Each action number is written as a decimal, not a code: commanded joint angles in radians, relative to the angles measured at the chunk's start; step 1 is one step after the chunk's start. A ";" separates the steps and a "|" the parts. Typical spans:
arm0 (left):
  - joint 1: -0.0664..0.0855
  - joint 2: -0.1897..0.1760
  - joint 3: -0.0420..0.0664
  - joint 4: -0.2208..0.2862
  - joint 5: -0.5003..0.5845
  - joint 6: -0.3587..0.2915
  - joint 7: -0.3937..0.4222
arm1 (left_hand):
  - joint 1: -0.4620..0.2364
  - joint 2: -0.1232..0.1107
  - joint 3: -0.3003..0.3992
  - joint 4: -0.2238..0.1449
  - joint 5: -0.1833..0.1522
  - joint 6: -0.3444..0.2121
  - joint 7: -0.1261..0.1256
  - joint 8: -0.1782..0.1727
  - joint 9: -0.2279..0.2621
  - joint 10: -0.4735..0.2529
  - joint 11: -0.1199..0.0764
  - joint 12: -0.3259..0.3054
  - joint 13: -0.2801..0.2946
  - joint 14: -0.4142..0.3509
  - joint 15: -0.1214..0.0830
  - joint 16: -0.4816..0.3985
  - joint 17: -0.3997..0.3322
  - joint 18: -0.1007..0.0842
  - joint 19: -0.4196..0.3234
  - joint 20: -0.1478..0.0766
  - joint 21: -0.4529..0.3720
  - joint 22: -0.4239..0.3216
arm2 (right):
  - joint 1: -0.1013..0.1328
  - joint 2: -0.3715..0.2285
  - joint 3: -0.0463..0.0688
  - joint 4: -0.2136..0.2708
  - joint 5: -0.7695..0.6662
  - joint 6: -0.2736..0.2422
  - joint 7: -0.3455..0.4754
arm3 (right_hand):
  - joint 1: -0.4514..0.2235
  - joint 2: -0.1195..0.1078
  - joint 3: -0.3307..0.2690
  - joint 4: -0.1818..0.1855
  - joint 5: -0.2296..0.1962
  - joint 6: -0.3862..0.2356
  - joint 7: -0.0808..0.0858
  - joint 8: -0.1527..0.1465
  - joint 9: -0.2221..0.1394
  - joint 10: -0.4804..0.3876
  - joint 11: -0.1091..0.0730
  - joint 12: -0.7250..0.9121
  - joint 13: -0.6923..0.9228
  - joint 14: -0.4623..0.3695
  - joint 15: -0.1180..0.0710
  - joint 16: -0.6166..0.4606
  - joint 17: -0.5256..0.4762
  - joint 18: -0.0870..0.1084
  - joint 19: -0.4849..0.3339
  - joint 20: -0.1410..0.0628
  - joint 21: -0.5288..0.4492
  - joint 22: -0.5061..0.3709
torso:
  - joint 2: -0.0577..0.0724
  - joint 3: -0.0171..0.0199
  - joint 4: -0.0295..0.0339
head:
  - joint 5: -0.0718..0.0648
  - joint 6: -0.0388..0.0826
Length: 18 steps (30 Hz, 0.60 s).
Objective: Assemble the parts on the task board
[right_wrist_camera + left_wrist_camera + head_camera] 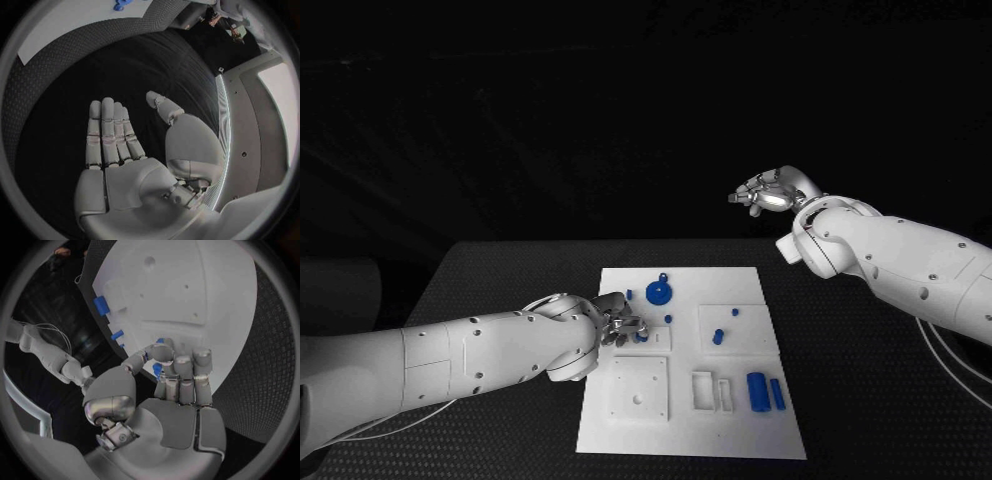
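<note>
The white task board [689,400] lies in the middle of the black table. My left hand [610,325] is low over the board's left side, fingers curled in; between its thumb and fingers [164,354] sits a small blue part [157,371], pinched just above a square recess. A round blue disc [659,293] and a few small blue pegs [718,337] stand further along the board. Two blue cylinders [764,391] lie near its right front. My right hand [769,192] is raised beyond the board's far right corner, part open, fingers together and loosely curled, holding nothing.
A square plate with holes [640,388] and two narrow slots [714,390] take up the board's front half. Black table [877,400] runs on both sides of the board. A thin cable [956,365] hangs below my right arm.
</note>
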 commanded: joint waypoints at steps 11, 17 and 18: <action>0.000 0.007 0.001 -0.009 -0.011 0.025 -0.003 | 0.022 -0.011 0.015 0.049 -0.098 0.150 -0.097 0.002 0.006 -0.022 -0.021 0.013 -0.003 0.057 -0.067 0.011 -0.008 0.015 0.005 -0.118 0.008 0.016 | 0.000 0.002 -0.001 0.007 0.001 0.019 0.004 | -0.004 0.011 -0.007 0.001 0.009 -0.004 0.004 0.006 -0.002 -0.002 0.005 0.008 -0.006 -0.007 0.000 0.007 -0.003 0.004 -0.004 0.004 -0.006 0.003 | 0.001 0.0004 -0.0006 | 0.003 -0.002; 0.000 0.009 0.001 -0.010 -0.011 0.031 0.001 | 0.025 -0.025 0.012 0.052 -0.108 0.154 -0.097 0.003 0.007 -0.020 -0.021 0.018 -0.003 0.057 -0.067 0.015 -0.008 0.016 0.004 -0.118 0.010 0.017 | 0.000 0.004 -0.001 0.005 0.001 0.021 0.003 | -0.005 0.011 -0.008 0.001 0.011 -0.004 0.004 0.006 -0.002 -0.003 0.006 0.010 -0.009 -0.008 0.000 0.007 -0.005 0.005 -0.004 0.005 -0.007 0.003 | 0.001 0.0000 -0.0005 | 0.004 -0.003; 0.000 0.009 0.001 -0.010 -0.011 0.031 0.001 | 0.027 -0.030 0.011 0.053 -0.110 0.155 -0.097 0.003 0.008 -0.019 -0.021 0.020 -0.002 0.057 -0.067 0.017 -0.008 0.016 0.004 -0.118 0.010 0.017 | 0.000 0.004 -0.001 0.004 0.002 0.021 0.003 | -0.005 0.011 -0.008 0.001 0.011 -0.004 0.004 0.006 -0.002 -0.003 0.006 0.010 -0.010 -0.009 0.000 0.008 -0.005 0.005 -0.004 0.005 -0.007 0.003 | 0.001 0.0001 -0.0004 | 0.004 -0.003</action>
